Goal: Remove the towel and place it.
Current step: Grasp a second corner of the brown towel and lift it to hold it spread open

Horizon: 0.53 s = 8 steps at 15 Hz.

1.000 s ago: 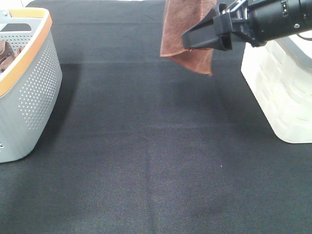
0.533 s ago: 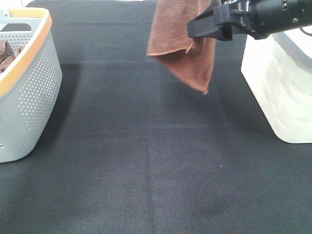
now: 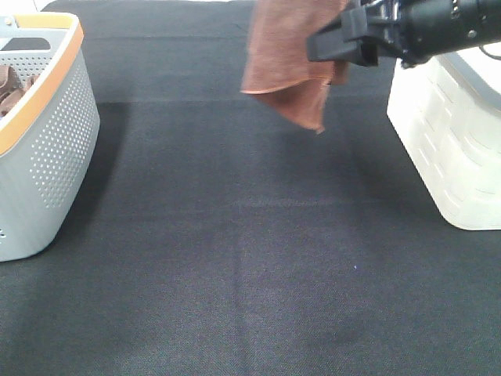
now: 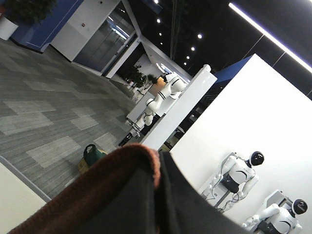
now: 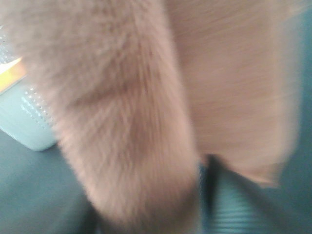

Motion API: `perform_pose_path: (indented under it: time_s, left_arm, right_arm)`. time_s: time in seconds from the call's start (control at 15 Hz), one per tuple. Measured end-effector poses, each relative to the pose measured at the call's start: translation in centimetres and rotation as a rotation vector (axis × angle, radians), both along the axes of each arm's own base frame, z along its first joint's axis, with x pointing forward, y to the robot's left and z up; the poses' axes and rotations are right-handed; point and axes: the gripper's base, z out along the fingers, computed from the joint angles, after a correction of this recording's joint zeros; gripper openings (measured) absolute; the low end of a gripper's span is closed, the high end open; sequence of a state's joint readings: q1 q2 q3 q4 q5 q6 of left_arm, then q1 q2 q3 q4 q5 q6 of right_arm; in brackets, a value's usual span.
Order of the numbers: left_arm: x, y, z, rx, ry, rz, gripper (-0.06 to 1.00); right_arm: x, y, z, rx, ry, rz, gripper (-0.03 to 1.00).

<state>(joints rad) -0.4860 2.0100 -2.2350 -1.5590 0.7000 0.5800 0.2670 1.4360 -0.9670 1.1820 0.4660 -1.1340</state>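
The rust-brown towel (image 3: 283,63) hangs in the air above the far middle of the black table, its top cut off by the frame edge and its lowest corner well above the cloth. My right gripper (image 3: 313,47) reaches in from the right and is shut on the towel's right side. In the right wrist view the towel (image 5: 146,97) fills the picture, blurred, and hides the fingers. The left wrist view faces a room, with a brown cloth edge (image 4: 97,195) over a dark shape. My left gripper is shut, and it is out of the high view.
A grey perforated basket (image 3: 55,149) with an orange rim stands at the left edge, with brown cloth (image 3: 8,86) inside. It also shows in the right wrist view (image 5: 19,112). A white ribbed container (image 3: 454,149) stands at the right, under my right arm. The table cover (image 3: 235,258) is black.
The towel swung left and dropped half a second ago, and has now risen a little. My right gripper has lifted slightly and shifted right since a second ago.
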Motion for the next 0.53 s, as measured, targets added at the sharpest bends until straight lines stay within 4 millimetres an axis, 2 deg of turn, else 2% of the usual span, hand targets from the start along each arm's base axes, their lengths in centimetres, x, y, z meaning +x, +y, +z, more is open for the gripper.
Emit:
perform_pose_path:
  time_s: [0.2, 0.27, 0.33, 0.53]
  left_arm:
    - [0.0, 0.0, 0.0, 0.009, -0.010, 0.006, 0.00]
    - [0.0, 0.0, -0.1, 0.021, -0.026, 0.012, 0.00]
    - [0.2, 0.2, -0.2, 0.039, -0.042, 0.022, 0.00]
    - [1.9, 2.7, -0.9, 0.141, -0.082, 0.100, 0.00]
  right_arm:
    - [0.0, 0.0, -0.1, -0.018, -0.005, 0.007, 0.04]
    - [0.0, -0.1, -0.1, -0.030, -0.007, 0.012, 0.00]
    - [-0.1, -0.1, -0.2, -0.042, -0.005, 0.015, 0.00]
    - [-0.2, -0.4, -0.7, -0.083, 0.045, -0.002, 0.00]
